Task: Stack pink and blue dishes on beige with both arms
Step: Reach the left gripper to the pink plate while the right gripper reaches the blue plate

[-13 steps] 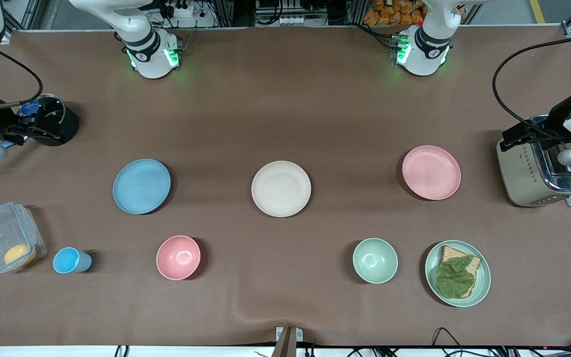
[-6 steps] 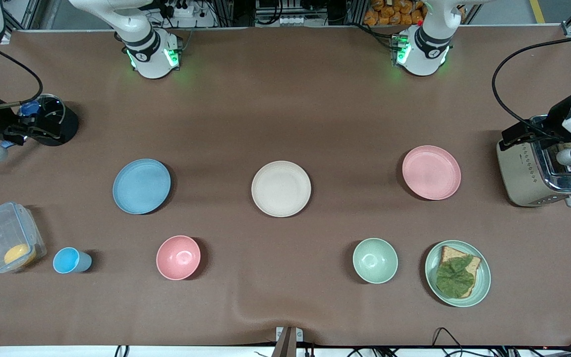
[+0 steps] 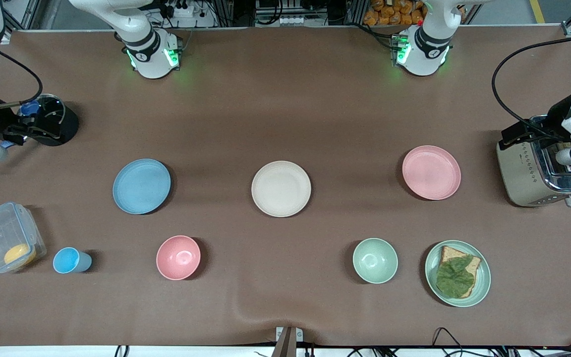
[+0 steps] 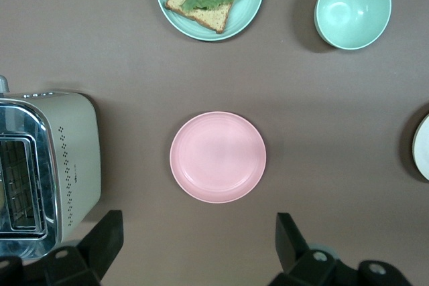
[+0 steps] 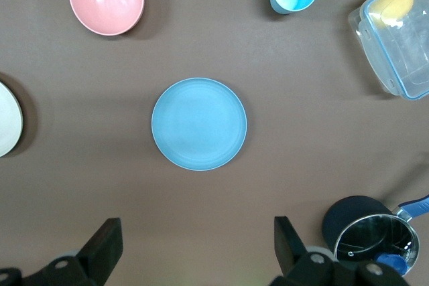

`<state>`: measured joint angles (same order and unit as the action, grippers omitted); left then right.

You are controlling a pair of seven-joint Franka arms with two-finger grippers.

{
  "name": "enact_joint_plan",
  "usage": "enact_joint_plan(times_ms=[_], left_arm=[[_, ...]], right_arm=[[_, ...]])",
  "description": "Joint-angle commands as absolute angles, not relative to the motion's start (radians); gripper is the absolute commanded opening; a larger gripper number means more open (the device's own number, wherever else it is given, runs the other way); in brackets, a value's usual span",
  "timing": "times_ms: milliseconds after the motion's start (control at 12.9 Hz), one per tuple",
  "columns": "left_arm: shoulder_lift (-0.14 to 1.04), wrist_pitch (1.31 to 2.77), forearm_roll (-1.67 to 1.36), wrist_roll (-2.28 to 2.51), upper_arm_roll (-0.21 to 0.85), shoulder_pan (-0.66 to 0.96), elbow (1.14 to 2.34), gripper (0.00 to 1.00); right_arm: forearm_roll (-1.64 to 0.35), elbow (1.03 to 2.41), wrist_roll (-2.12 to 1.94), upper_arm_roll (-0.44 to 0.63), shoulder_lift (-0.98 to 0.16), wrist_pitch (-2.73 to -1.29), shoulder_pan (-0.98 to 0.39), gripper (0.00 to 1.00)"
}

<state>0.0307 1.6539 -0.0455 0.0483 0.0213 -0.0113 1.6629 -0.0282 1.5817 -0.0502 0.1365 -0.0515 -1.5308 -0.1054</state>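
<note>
The beige plate (image 3: 281, 189) lies mid-table. The light blue plate (image 3: 142, 186) (image 5: 199, 124) lies toward the right arm's end and the pink plate (image 3: 431, 172) (image 4: 218, 157) toward the left arm's end. All three lie flat, apart and bare. My left gripper (image 3: 516, 135) (image 4: 199, 246) hangs high, open and holding nothing, over bare table between the pink plate and its base. My right gripper (image 3: 28, 130) (image 5: 198, 246) hangs just as high and open over bare table between the blue plate and its base.
Nearer the camera stand a pink bowl (image 3: 178, 257), a blue cup (image 3: 67, 261), a clear lidded box (image 3: 5, 238), a green bowl (image 3: 375, 261) and a green plate with toast (image 3: 458, 273). A toaster (image 3: 538, 168) and a black pot (image 3: 60, 121) sit at the table's ends.
</note>
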Motion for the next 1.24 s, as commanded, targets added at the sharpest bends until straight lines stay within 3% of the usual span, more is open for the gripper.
enact_joint_plan(times_ms=[0,387,619,1161], left_arm=[[0.061,1.638,-0.023,0.049,0.025,-0.015,1.648,1.0],[0.279,1.65,-0.014,0.083,0.026,0.046,1.641,1.0],[0.406,1.721,-0.012,0.071,0.026,0.015,1.655,1.0],[0.485,1.756,-0.025,0.034,0.026,-0.031,1.766,1.0]], right_arm=[[-0.025,1.577,-0.052,0.135,-0.075,-1.523,-0.075,1.0],[-0.025,1.578,-0.083,0.135,-0.276,-1.54,-0.031,1.0],[-0.07,1.62,-0.128,0.135,-0.386,-1.667,-0.02,1.0],[-0.161,1.723,-0.48,0.132,-0.566,-1.901,0.073,1.0]])
